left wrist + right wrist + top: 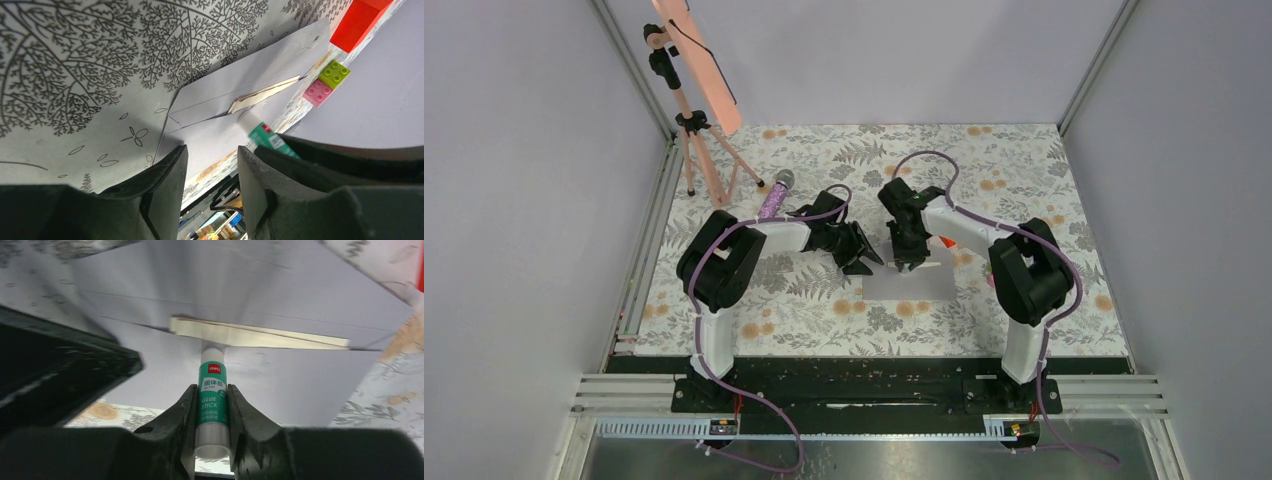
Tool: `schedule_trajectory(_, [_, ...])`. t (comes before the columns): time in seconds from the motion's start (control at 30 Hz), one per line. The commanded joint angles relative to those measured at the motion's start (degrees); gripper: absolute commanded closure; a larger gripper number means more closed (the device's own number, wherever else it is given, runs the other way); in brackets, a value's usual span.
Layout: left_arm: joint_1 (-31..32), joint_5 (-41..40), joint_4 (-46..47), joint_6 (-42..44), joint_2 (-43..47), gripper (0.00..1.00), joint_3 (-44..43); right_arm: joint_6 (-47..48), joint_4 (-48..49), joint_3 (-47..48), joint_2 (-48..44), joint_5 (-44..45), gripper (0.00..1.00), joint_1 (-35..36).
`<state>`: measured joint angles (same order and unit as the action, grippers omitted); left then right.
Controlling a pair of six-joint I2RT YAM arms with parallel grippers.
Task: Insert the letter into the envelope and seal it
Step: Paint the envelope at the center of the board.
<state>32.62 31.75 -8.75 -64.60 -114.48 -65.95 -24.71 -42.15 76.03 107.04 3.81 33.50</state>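
The right gripper (211, 388) is clamped on a green-and-white plastic glue stick (213, 371). Its label reads "deli", then Chinese characters, then "GLUE STICK". The stick's white tip points away from the wrist, at the cream paper letter (260, 336); whether it touches cannot be told. The letter shows only as a narrow strip, its long edge crosswise to the stick, poking out of the flat grey-lilac paper envelope (250, 290). The envelope lies on the floral table cover (1024, 160) between the arms, with its long axis running left to right. The left gripper (212, 152) is down at the envelope's left end, jaws partly apart, holding nothing.
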Motion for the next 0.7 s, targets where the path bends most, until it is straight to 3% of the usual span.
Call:
schedule_trajectory(0.0, [0.1, -3.3, -4.0, 1.3, -1.9, 0.56, 1.8, -0.9, -1.1, 4.2, 2.9, -1.7, 1.0, 3.2])
schedule_trajectory(0.17, [0.2, -3.1, -4.3, 1.5, -2.2, 0.56, 1.2, 0.5, -1.4, 1.7, 2.2, 2.3, 1.0, 2.3])
schedule_trajectory(0.4, [0.1, -2.8, -4.4, 1.8, -2.6, 0.56, 1.0, 1.4, 0.8, -7.8, -2.8, 2.5, 1.0, -4.4])
schedule_trajectory(0.67, [0.1, -3.0, -4.3, 1.7, -2.7, 0.56, 1.1, 1.8, -0.4, -4.9, -7.2, 1.8, 1.0, -5.4])
